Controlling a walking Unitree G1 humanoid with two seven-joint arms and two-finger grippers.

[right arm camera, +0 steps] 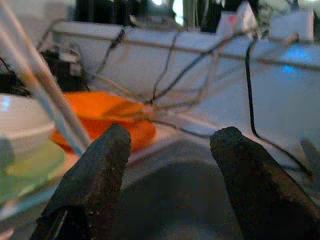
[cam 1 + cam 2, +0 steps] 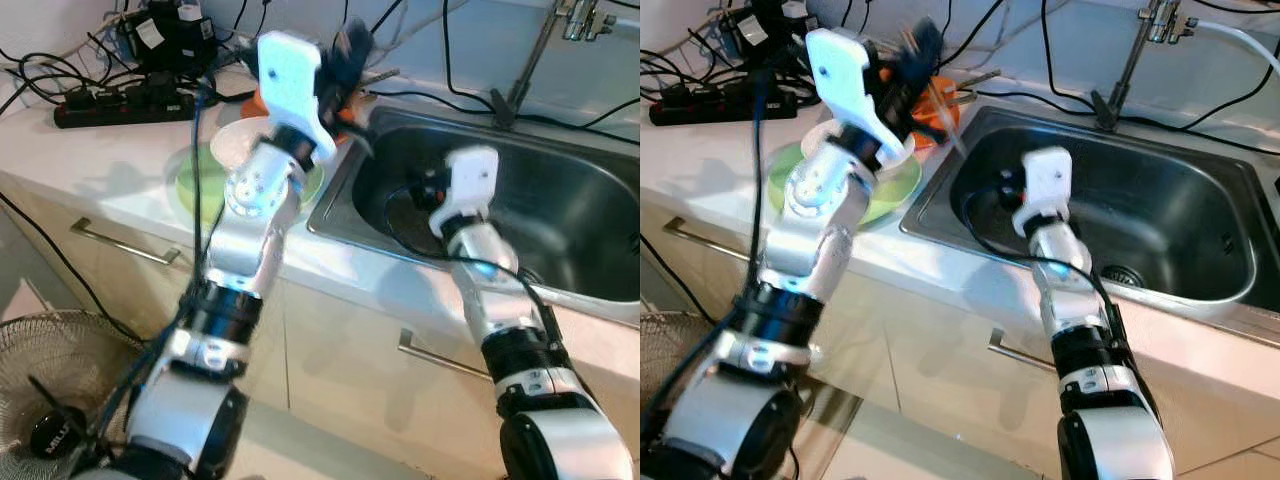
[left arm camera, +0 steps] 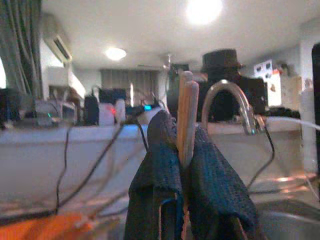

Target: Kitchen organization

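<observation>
My left gripper (image 2: 347, 58) is raised over the counter's back edge, beside the sink's left corner. In the left wrist view its fingers (image 3: 160, 165) are shut on a pair of pale wooden chopsticks (image 3: 187, 112) that stick out past the tips. An orange plate (image 2: 262, 100) lies just behind it. A white bowl (image 2: 236, 146) rests on a green plate (image 2: 198, 188) under the left forearm. My right gripper (image 1: 170, 142) hangs above the steel sink (image 2: 565, 195), open, with nothing between its fingers.
A faucet (image 2: 528, 62) rises behind the sink. A black power strip (image 2: 120, 105) and tangled cables lie on the counter at the back left. Cabinet handles (image 2: 125, 243) run below the counter. A floor fan (image 2: 50, 390) stands at lower left.
</observation>
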